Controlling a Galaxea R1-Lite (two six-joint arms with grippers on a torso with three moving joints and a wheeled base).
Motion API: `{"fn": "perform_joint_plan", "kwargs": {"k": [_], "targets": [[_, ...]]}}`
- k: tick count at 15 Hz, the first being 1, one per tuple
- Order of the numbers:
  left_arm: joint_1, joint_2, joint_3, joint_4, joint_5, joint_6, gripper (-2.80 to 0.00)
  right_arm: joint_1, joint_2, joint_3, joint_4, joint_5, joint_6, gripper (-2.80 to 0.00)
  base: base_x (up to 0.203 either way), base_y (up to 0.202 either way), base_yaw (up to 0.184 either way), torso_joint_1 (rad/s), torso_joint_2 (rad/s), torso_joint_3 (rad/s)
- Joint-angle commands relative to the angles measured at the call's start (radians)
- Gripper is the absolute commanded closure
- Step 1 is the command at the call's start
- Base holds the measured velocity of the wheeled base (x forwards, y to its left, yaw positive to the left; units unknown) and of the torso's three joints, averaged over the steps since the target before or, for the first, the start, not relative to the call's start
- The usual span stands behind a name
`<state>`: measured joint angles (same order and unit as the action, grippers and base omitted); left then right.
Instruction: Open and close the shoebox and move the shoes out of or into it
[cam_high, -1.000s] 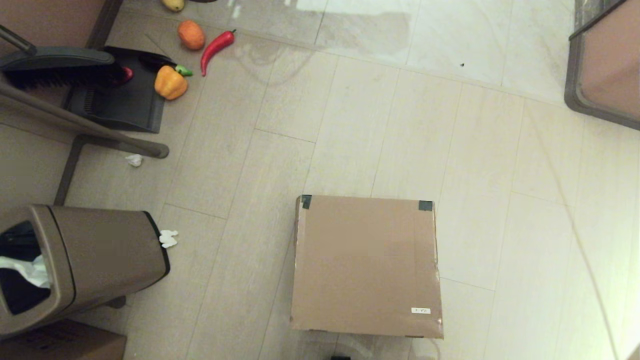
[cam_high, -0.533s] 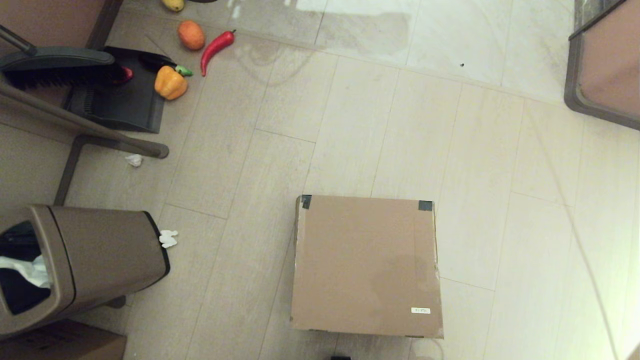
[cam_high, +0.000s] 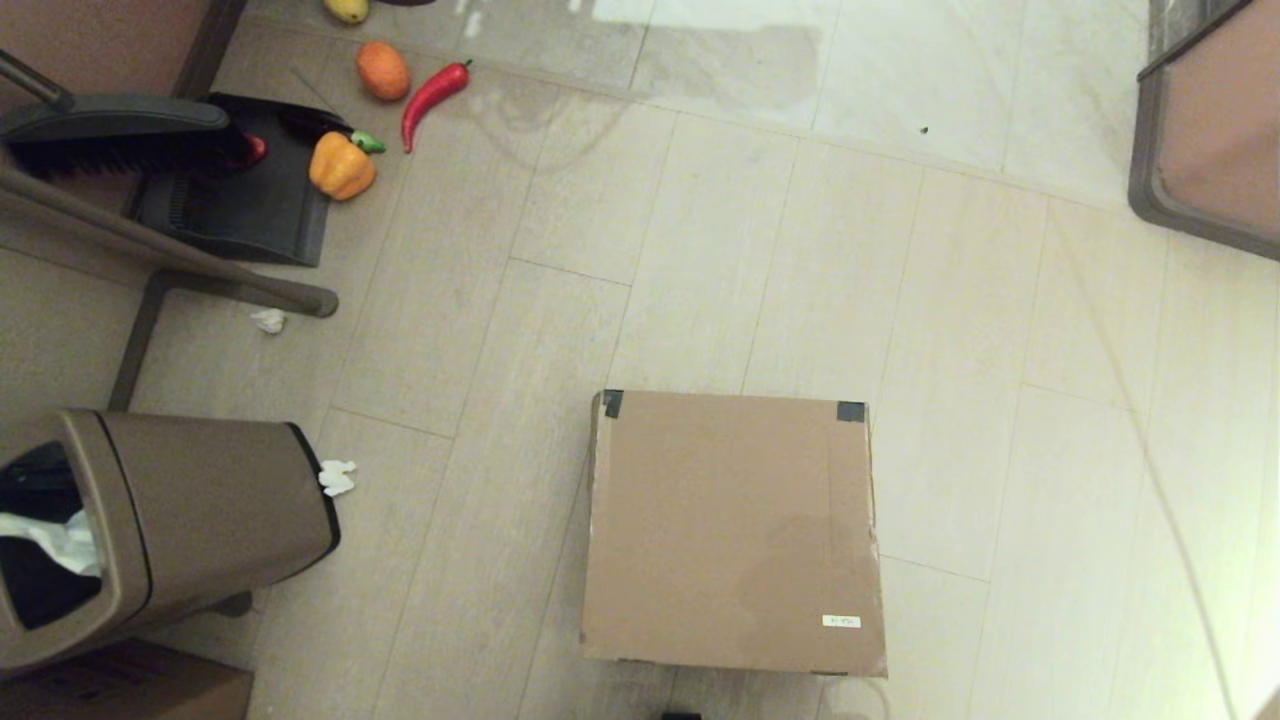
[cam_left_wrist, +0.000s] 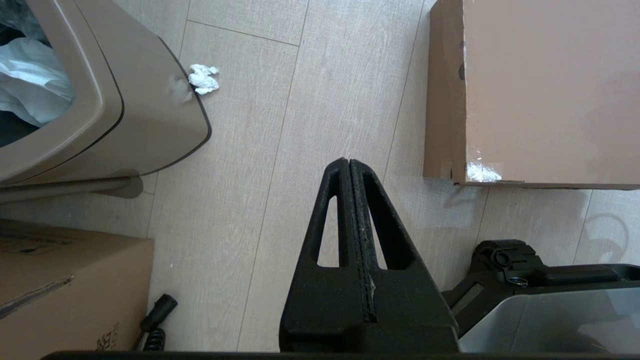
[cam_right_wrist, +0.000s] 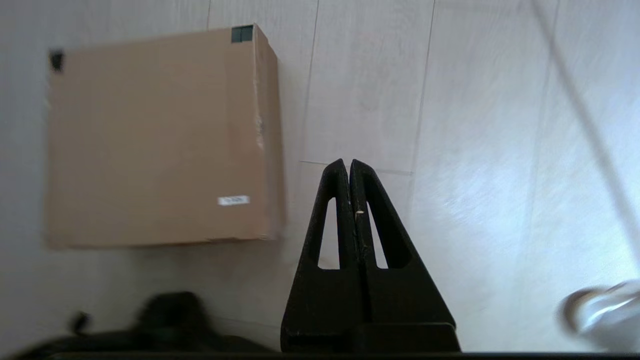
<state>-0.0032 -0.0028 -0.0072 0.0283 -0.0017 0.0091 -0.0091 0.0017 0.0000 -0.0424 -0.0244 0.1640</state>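
Note:
The shoebox (cam_high: 733, 530) lies on the floor in front of me with its flap lid down flat, two dark tape patches at its far corners and a small white label near its front right corner. The shoes are hidden from every view. Neither gripper shows in the head view. My left gripper (cam_left_wrist: 348, 161) is shut and empty above bare floor, left of the shoebox (cam_left_wrist: 540, 95). My right gripper (cam_right_wrist: 348, 161) is shut and empty too, over the floor to the right of the shoebox (cam_right_wrist: 155, 135).
A tan trash bin (cam_high: 170, 520) stands at the left with crumpled paper (cam_high: 337, 477) beside it. A darker cardboard box (cam_high: 120, 690) sits at the near left corner. Toy vegetables (cam_high: 341, 166), a dustpan (cam_high: 240, 195) and a brush lie far left. A table edge (cam_high: 1200, 130) is far right.
The shoebox has not moved. A faint shadow on its lid near the label has shifted slightly.

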Motion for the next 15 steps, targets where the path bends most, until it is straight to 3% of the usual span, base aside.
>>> {"fn": "perform_joint_plan", "kwargs": {"k": [1, 2, 3, 6, 15], "targets": [[0.000, 0.003, 0.000, -0.001, 0.000, -0.001, 0.00, 0.000, 0.000, 0.001, 0.000, 0.006, -0.163, 0.00, 0.000, 0.000, 0.000, 0.000, 0.00, 0.000], [0.000, 0.003, 0.000, -0.001, 0.000, 0.000, 0.00, 0.000, 0.000, 0.001, 0.015, 0.019, -0.291, 0.00, 0.000, 0.000, 0.000, 0.000, 0.00, 0.000], [0.000, 0.003, 0.000, -0.001, 0.000, 0.000, 0.00, 0.000, 0.000, 0.001, 0.028, 0.040, -0.338, 0.00, 0.000, 0.000, 0.000, 0.000, 0.00, 0.000], [0.000, 0.003, 0.000, -0.001, 0.000, 0.000, 0.00, 0.000, 0.000, 0.000, 0.033, 0.034, -0.198, 0.00, 0.000, 0.000, 0.000, 0.000, 0.00, 0.000], [0.000, 0.003, 0.000, -0.001, 0.000, 0.000, 0.00, 0.000, 0.000, 0.002, 0.035, 0.035, -0.215, 0.00, 0.000, 0.000, 0.000, 0.000, 0.00, 0.000]]}}
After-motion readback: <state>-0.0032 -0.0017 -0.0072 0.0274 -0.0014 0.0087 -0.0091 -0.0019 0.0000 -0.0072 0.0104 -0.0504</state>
